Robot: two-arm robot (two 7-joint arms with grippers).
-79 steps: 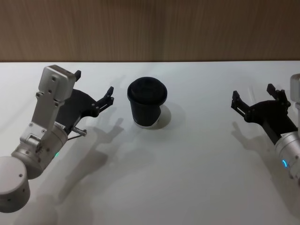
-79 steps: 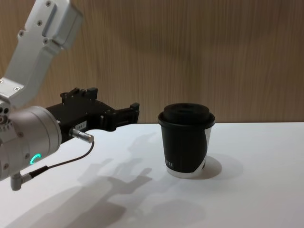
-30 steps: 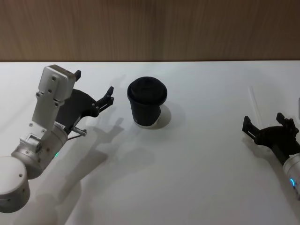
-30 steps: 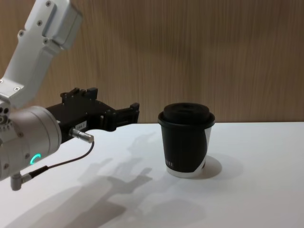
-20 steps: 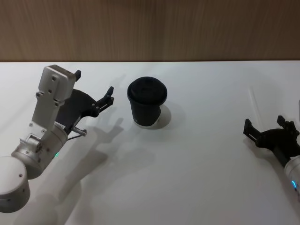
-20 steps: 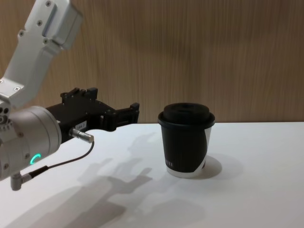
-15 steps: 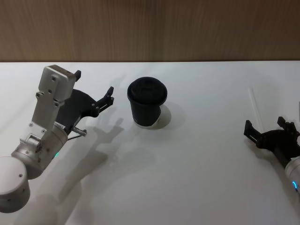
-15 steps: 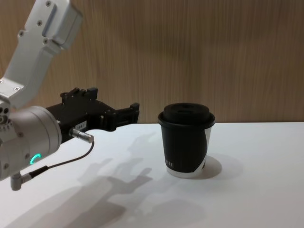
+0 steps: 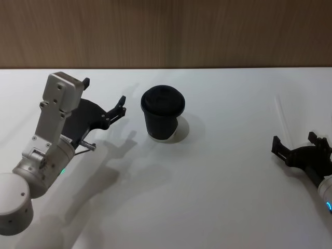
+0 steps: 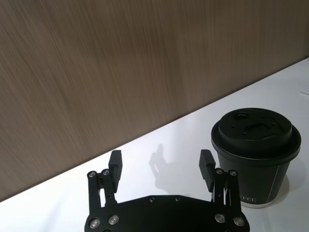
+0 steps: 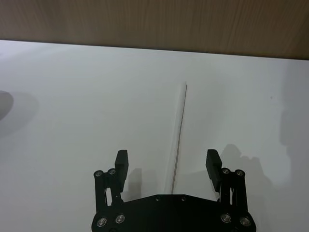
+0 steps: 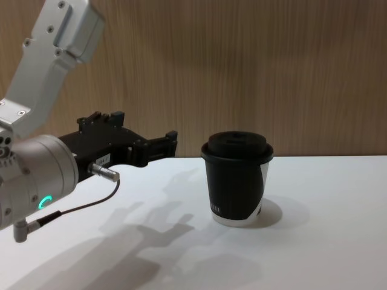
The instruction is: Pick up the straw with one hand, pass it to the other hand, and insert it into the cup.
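Moved: right claw (image 9: 294,141) has slid back toward the robot compared with a couple of seconds ago, so the straw (image 9: 280,111) it was covering is out in plain view now. Left side looks the same as before.
Right claw: fingers spread wide, nothing in it, way off to the right of the cup (image 9: 163,116).
Straw: lying flat on the white table (image 9: 218,181), well apart from the cup on its right. In the right wrist view its near end runs in between the spread fingers, not pinched.
Cup: upright with its domed lid on.
Left claw (image 9: 104,91): open and empty too, hanging just left of the cup with its fingers aimed toward the back wall, not touching.
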